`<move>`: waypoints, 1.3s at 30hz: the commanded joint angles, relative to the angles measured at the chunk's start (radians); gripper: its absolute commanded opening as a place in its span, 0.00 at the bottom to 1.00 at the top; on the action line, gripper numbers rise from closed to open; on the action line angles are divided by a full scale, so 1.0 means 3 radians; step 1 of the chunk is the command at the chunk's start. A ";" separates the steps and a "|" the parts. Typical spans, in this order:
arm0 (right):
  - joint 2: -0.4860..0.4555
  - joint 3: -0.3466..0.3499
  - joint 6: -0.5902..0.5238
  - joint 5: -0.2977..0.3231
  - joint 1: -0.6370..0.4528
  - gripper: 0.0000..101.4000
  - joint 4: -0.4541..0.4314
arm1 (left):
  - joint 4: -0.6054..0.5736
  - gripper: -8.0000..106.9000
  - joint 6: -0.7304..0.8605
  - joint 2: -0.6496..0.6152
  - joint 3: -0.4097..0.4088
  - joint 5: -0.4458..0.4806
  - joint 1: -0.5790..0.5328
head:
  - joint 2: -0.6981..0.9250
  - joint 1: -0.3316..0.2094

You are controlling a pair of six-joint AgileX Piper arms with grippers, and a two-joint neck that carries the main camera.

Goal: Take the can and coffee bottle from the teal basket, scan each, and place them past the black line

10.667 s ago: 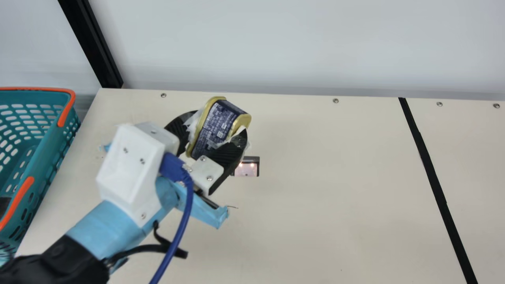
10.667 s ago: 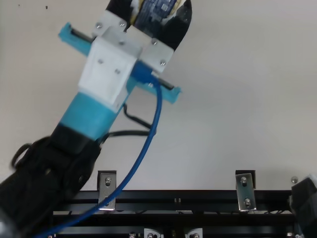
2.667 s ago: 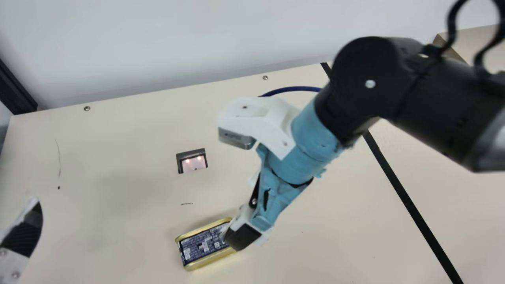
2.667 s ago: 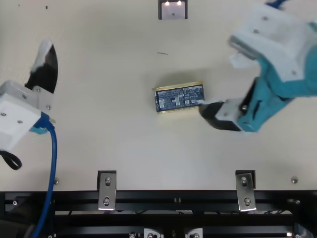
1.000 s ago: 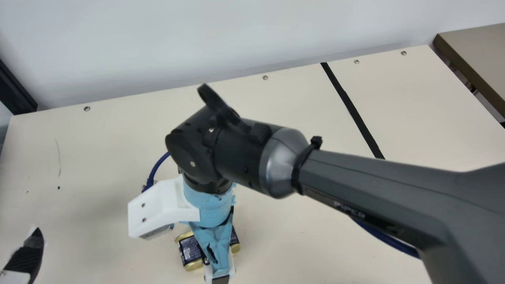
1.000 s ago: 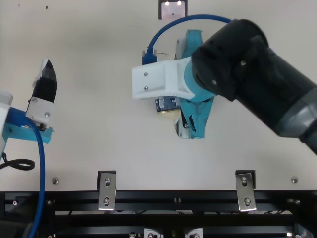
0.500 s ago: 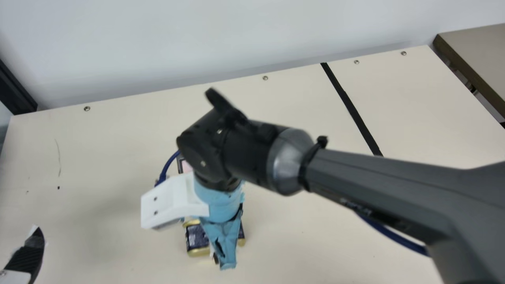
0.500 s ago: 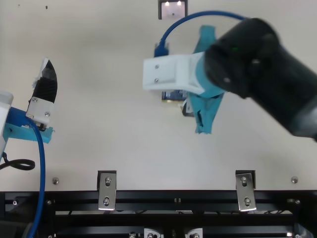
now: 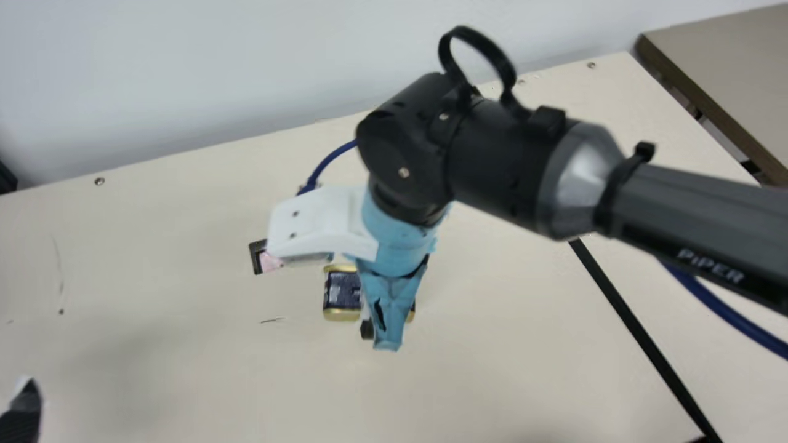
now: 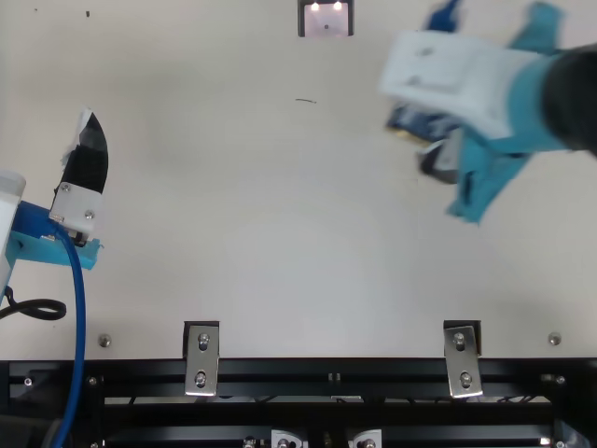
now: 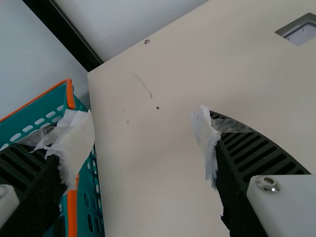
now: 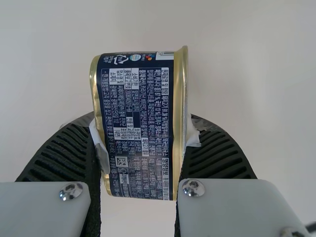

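While right fingers (image 9: pixel 367 330) pinch the can (image 9: pixel 341 291) | left fingers (image 10: pixel 89 163) spread | cream table (image 9: pixel 203 381) | pale wall (image 9: pixel 184 74)

one can (image 12: pixel 136 128), one basket (image 11: pixel 70 95), one scanner (image 10: pixel 326 21)

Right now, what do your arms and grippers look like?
My right arm is black and grey with a silvery collar, a light-blue wrist, a white housing and a blue cable. My left gripper and right gripper have black ribbed fingers, ragged whitish tape at the tips and pale screwed plates.
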 commanded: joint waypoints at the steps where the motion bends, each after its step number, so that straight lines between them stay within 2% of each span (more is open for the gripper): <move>1: -0.0137 0.0155 0.0088 -0.0015 -0.0246 0.00 -0.0026 | 0.0000 0.85 0.0000 0.0000 0.0000 0.0000 0.0000 | -0.0164 -0.0026; 7: -0.0507 0.0560 0.0176 -0.0011 -0.0879 0.00 -0.0102 | 0.0000 0.85 0.0000 0.0000 0.0000 0.0000 0.0000 | -0.0662 -0.0084; 13: -0.0876 0.0928 0.0102 0.0018 -0.1659 0.00 -0.0152 | 0.0000 0.85 0.0000 0.0000 0.0000 0.0000 0.0000 | -0.1054 -0.0152; 21: -0.1200 0.1271 -0.0059 -0.0003 -0.2866 0.00 -0.0333 | 0.0000 0.85 0.0000 0.0000 0.0000 0.0000 0.0000 | -0.1054 -0.0152; 27: -0.1134 0.1367 -0.0357 -0.0183 -0.3679 0.00 -0.0426 | 0.0000 0.85 0.0000 0.0000 0.0000 0.0000 0.0000 | -0.1054 -0.0152; 32: -0.0953 0.1325 -0.0609 -0.0450 -0.4253 0.00 -0.0412 | 0.0000 0.85 0.0000 0.0000 0.0000 0.0000 0.0000 | -0.1054 -0.0152; 39: -0.0583 0.1152 -0.1040 -0.0810 -0.4799 0.00 -0.0026 | 0.0000 0.85 0.0000 0.0000 0.0000 0.0000 0.0000 | -0.1054 -0.0152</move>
